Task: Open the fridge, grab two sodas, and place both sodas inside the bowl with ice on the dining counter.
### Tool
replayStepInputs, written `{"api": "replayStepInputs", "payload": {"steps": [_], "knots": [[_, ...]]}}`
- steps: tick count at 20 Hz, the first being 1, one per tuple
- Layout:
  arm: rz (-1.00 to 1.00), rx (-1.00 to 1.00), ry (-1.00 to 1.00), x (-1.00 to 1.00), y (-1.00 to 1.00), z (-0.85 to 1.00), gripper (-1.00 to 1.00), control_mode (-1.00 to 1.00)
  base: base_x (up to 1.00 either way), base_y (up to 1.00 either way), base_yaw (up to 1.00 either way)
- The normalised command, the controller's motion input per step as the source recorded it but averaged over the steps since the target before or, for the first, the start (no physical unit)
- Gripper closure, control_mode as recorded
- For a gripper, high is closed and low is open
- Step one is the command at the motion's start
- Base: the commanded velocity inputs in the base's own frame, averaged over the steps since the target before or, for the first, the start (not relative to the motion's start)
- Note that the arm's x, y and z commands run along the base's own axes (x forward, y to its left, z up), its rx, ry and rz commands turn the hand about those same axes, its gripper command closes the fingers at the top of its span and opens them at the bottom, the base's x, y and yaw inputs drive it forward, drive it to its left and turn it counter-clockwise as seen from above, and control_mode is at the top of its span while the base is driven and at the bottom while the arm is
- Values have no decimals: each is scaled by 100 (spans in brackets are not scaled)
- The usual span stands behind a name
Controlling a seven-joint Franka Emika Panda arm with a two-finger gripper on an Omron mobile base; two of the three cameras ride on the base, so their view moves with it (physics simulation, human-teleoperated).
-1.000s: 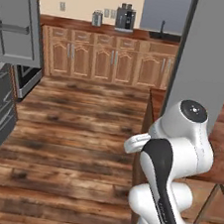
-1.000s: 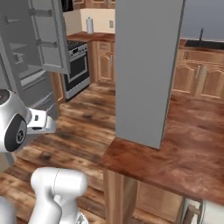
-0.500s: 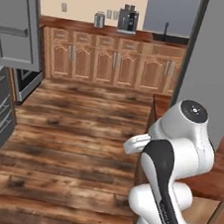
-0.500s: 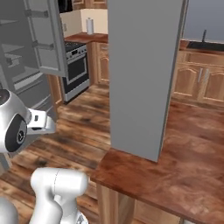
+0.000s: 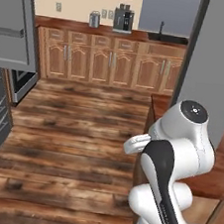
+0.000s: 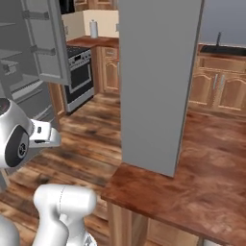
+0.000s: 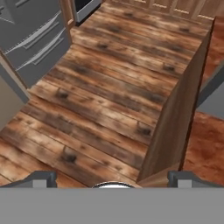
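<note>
Grey and tall, one fridge (image 6: 29,57) stands with its door swung open, pale shelves showing within; the left base view catches its open door panel (image 5: 15,26) at the far left edge, and the hand view looks down on two stacked drawer fronts (image 7: 35,39) with long bar handles. One dining counter (image 6: 192,178), glossy reddish-brown wood, lies across the plank floor (image 5: 74,144) from the fridge, well apart from it. One broad grey pillar (image 6: 158,81) rises from the counter's near end and blocks whatever lies behind it.

Beyond the fridge stands one dark-fronted oven range (image 6: 79,79), then a run of light wood cabinets (image 5: 110,64) along the back wall. On their top sit one metal canister (image 5: 94,19) and one dark coffee machine (image 5: 123,18), with a black tap (image 5: 162,28) further along, away from the fridge.

Over the floor between fridge and counter hangs the gripper (image 7: 111,178), its two dark fingertips (image 7: 41,178) spread wide apart with nothing between them. That hand view shows the counter's upright side panel (image 7: 168,127).
</note>
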Motion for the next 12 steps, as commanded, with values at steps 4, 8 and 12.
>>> {"api": "replayStepInputs", "payload": {"steps": [4, 8, 12], "knots": [[0, 0, 0, 0, 0, 0, -100, 100, 15, 75, 0], [0, 0, 0, 0, 0, 0, -100, 100, 21, 70, 0], [0, 0, 0, 0, 0, 0, -100, 100, 52, 9, 3]]}}
